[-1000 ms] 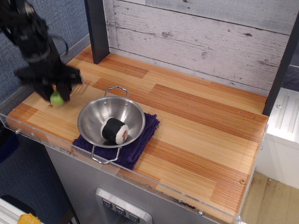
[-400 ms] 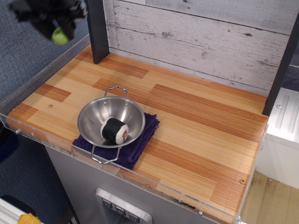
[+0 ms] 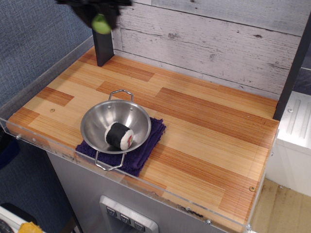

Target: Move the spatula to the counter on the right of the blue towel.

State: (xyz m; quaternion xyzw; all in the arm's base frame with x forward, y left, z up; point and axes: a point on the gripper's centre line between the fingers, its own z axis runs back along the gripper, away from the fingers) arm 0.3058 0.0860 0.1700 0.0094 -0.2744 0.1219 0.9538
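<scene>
- One gripper (image 3: 99,10) shows at the top left edge of your view, blurred and mostly cut off by the frame, high above the back left corner of the counter (image 3: 204,126).
- You can see the spatula (image 3: 101,24) only as a lime-green blob hanging under the gripper; its grey blade is hidden or out of frame.
- With that little showing, you cannot tell which way its long axis runs or where the blade points.
- You can take the gripper as clamped on the spatula, since the green handle sits tight against its dark underside.
- Look lower and you find the blue towel (image 3: 148,148) at the front edge of the counter, with a steel bowl (image 3: 116,126) resting on it.
- You see a black spool-like object (image 3: 119,136) lying inside the bowl.
</scene>
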